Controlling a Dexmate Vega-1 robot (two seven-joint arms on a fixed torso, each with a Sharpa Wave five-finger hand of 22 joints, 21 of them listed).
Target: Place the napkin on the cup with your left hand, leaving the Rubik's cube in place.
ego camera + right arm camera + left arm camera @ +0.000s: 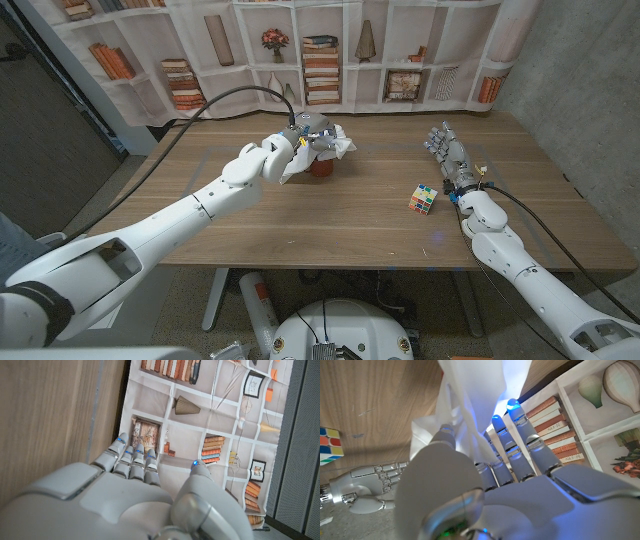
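Toward the far middle of the table [330, 225], your left robot hand [312, 135] hangs over the red cup [322, 167] with the white napkin [335, 143] clamped in its fingers; the cloth bunches around the hand and drapes down onto the cup's top, so only the cup's lower red part peeks out beneath it. From the left wrist view you can see the napkin [470, 405] pinched between the thumb and the fingers [512, 440], rising in a crumpled fold past the fingertips. Well to the right, the Rubik's cube [424, 199] sits on the table, apart from the cup and just left of your right robot hand [447, 155]. That right hand hovers over the table near the right edge with its fingers stretched out side by side toward the far wall, holding nothing and not touching the cube. Beyond the far edge of the table hangs a backdrop [400, 50] printed with bookshelves and vases.
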